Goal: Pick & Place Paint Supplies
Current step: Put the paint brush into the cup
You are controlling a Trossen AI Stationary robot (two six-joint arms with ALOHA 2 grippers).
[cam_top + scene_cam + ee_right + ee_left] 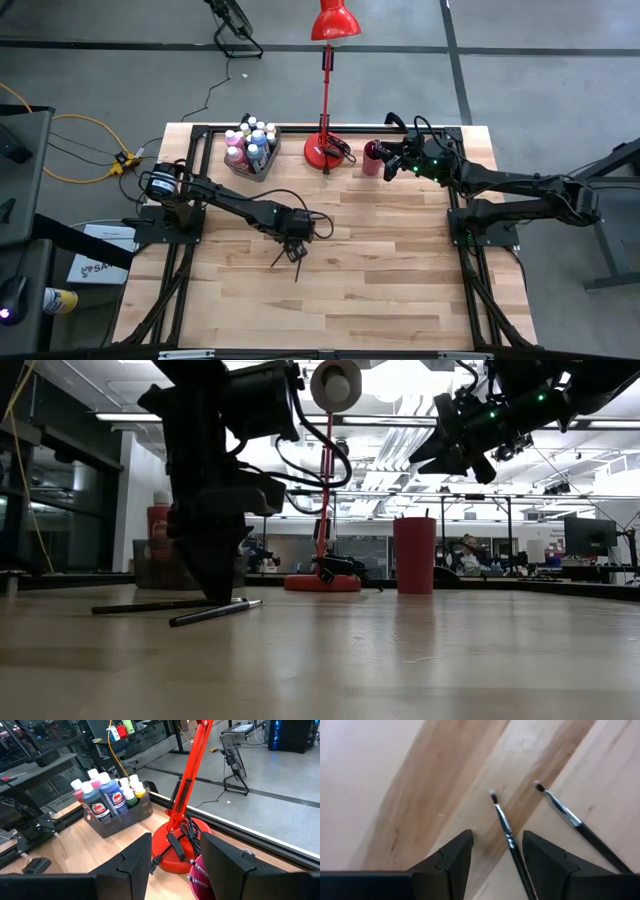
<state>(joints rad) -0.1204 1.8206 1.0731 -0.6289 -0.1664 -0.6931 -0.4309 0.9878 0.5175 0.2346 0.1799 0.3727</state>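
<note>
Two thin dark-handled paintbrushes lie flat on the wooden table near its middle. My left gripper [296,247] [222,592] stands over them, pointing down and open [497,834]. One brush [509,840] [215,612] lies between its fingers. The second brush [570,820] [150,605] lies just outside one finger. Several white-capped paint bottles [248,140] [107,795] stand upright in the translucent grey bin [125,820] at the far left. My right gripper [388,158] [175,837] is open and hovers above the dark red cup [372,158] [414,555] [200,887].
A red desk lamp stands on its round base [325,152] [180,850] at the far edge, between the bin and the cup, and its cable trails beside it. The near half of the table [340,310] is bare wood. Black frame rails border the tabletop.
</note>
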